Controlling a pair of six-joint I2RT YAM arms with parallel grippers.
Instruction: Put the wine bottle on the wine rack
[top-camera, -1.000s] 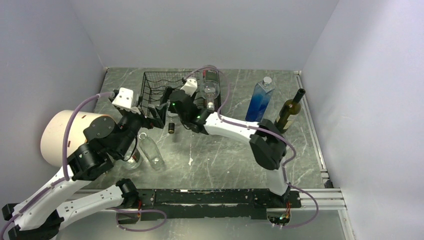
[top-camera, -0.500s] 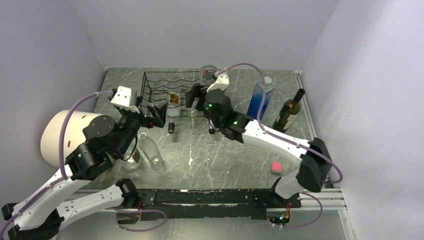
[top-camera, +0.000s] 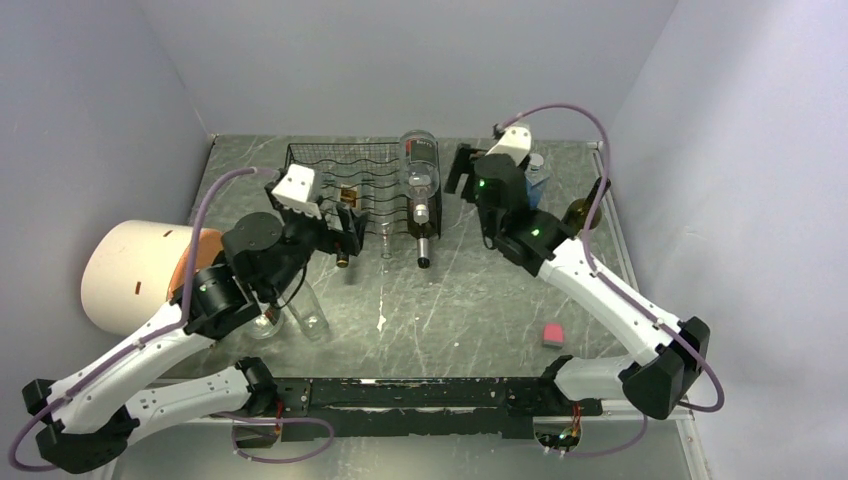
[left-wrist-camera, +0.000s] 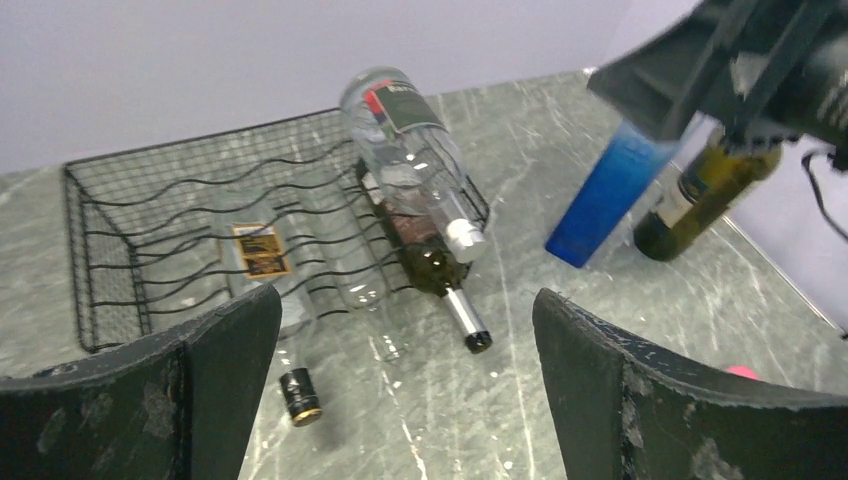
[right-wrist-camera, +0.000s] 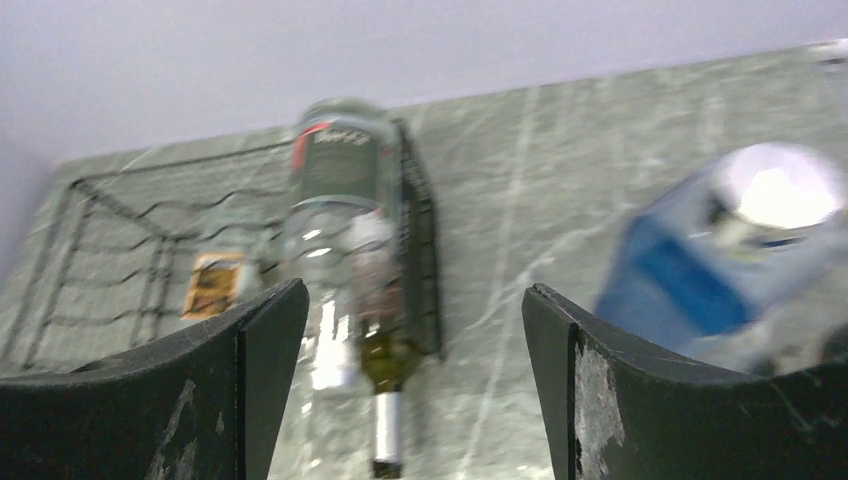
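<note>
Currently both tools are seen open and empty. The left gripper (left-wrist-camera: 405, 300) is spread fully at the front of the wine rack (top-camera: 320, 170). The right gripper (right-wrist-camera: 412, 300) is held wide beside the rack's right end, with nothing between its fingers.

The wine bottle (top-camera: 578, 212) judged to be the task's own is the dark green one. It stands upright near the right wall, partly hidden behind the right arm in the top view.

- **Key relation:** the bottle lies to the right of the right gripper and off to its side, while the fingers are aimed at the rack and not at the bottle. The right arm is clearly nearer; the left is well apart.
- **Axis:** the bottle's long axis is vertical, and the rack's troughs take bottles lying flat with necks toward the near edge. A tip-over is judged necessary.
- **Obstacle:** a blue bottle (left-wrist-camera: 610, 195) stands just beside the wine bottle, between it and the gripper.

The rack's right end is taken by a dark bottle (left-wrist-camera: 435, 270) with a clear bottle (left-wrist-camera: 405, 130) lying above it, and one labelled bottle (left-wrist-camera: 262, 262) lies mid-rack. The left troughs look free.

The grey marbled table (top-camera: 450, 300) looks hard and probably slick. Room at the right wall is tight.
</note>
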